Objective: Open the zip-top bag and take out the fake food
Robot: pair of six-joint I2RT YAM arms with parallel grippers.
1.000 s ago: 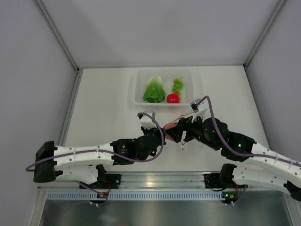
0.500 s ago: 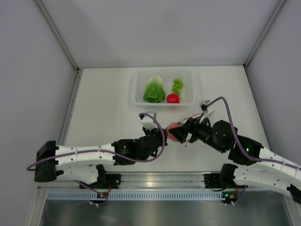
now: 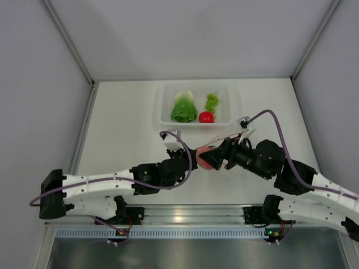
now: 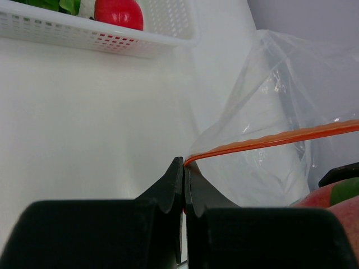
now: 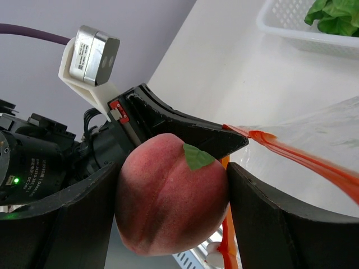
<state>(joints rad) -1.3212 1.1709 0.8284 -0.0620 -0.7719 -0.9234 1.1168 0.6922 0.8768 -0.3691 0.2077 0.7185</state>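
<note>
**Peach in my right jaws, zip strip pinched in my left**

Nearest to me, my left gripper [image 4: 183, 168] is closed tight, its two black fingertips meeting on the end of the orange-red zip strip [image 4: 269, 143]. The strip belongs to the small clear crinkly zip-top bag [image 4: 269, 106]. From that pinch the strip runs up and to the right, and the bag's wrinkled film rises behind and below it, lifted off the white table [image 3: 123, 123].

Just beside it, my right gripper [image 5: 171, 185] is clamped around a pinkish-red round plastic peach [image 5: 162, 207] with a small green leaf near its top. One black finger presses each side, and the jaws stand wide around the fruit. The peach hangs in the air outside the bag, just in front of my left gripper's fingers. The open mouth of the bag and its strip trail off to the right behind it. From above, both grippers meet near the middle of the table with the peach between them, and the bag is mostly hidden under them.

Farther off, well apart from both grippers, sits a rigid clear rectangular tray [image 3: 159, 109]. It holds a green leafy plastic lettuce [image 3: 183, 107], a red ball-like plastic tomato [image 3: 206, 116] and a green plastic grape bunch [image 3: 212, 102].
</note>
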